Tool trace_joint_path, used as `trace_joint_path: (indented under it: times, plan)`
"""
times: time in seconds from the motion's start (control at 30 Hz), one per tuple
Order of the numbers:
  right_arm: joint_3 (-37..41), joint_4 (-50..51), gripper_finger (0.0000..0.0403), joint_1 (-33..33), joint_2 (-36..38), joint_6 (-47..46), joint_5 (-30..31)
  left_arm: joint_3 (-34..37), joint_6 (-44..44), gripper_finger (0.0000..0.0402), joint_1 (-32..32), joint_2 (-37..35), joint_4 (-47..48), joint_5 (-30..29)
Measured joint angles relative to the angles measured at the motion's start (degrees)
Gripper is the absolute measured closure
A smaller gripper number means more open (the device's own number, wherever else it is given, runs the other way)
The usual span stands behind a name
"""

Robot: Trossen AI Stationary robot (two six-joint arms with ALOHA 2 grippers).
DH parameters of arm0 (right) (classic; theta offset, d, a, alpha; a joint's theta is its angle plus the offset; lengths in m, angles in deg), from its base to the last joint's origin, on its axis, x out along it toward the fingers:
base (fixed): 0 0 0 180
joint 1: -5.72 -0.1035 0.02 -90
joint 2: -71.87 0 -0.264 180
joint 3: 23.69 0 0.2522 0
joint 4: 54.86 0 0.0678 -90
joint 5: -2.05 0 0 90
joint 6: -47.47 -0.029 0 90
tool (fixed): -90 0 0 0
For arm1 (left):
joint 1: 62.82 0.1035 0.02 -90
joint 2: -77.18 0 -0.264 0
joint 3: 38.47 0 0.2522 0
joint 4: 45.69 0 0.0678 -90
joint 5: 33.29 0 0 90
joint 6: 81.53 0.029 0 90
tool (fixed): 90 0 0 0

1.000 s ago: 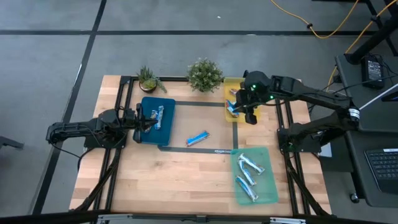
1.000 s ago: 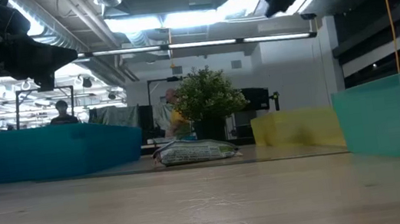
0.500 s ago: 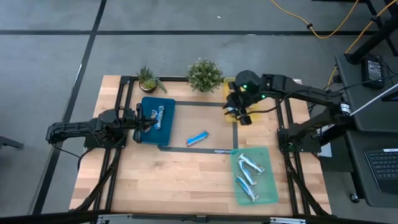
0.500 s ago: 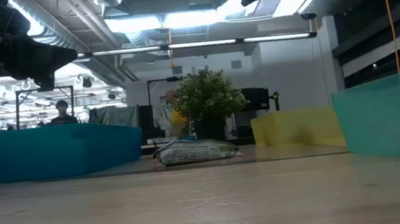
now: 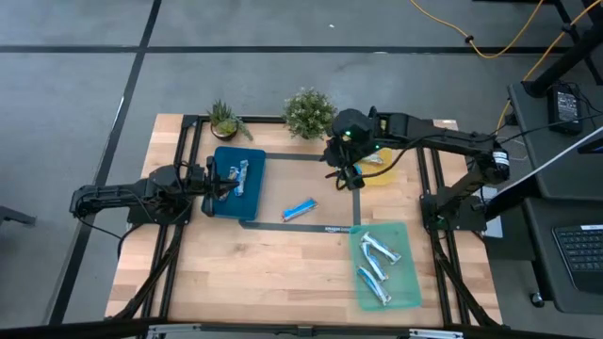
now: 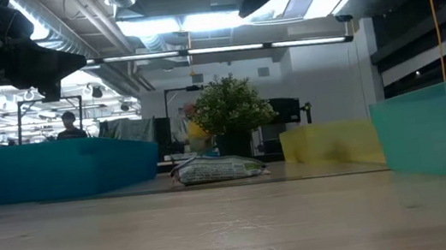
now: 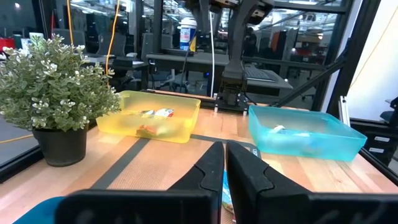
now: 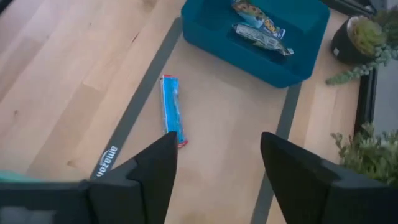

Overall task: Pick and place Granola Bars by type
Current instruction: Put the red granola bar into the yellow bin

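Wooden table point(image 5: 236, 273) with dark tape lines; workshop with ceiling lights beyond. Right gripper point(image 5: 345, 175) raised near yellow tray point(image 5: 388, 175), fingers wide, empty. Lone blue granola bar point(image 5: 300, 209) flat at table centre, left and nearer. Left gripper point(image 5: 224, 183) closed over blue tray point(image 5: 251, 198).

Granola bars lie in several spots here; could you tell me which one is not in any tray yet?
The blue bar lying alone on the bare wood mid-table; the others sit in trays.
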Motion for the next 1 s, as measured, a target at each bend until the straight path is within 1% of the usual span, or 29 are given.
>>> trace_joint_path:
  times: [0.23, 0.5, 1.0]
  plan:
    - [-3.6, 0.3, 0.0181, -1.5, -5.5, 1.0, 0.1, 0.0, 0.0, 0.0391, 0.0, 0.0, 0.0, 0.0]
    - [-3.6, 0.3, 0.0182, -3.3, -8.8, 1.0, 0.0, 0.0, 0.0, 0.0392, 0.0, 0.0, 0.0, 0.0]
    - [-3.6, -1.2, 0.0182, -3.9, -21.4, 0.9, 0.0, 0.0, 0.0, 0.0392, 0.0, 0.0, 0.0, 0.0]
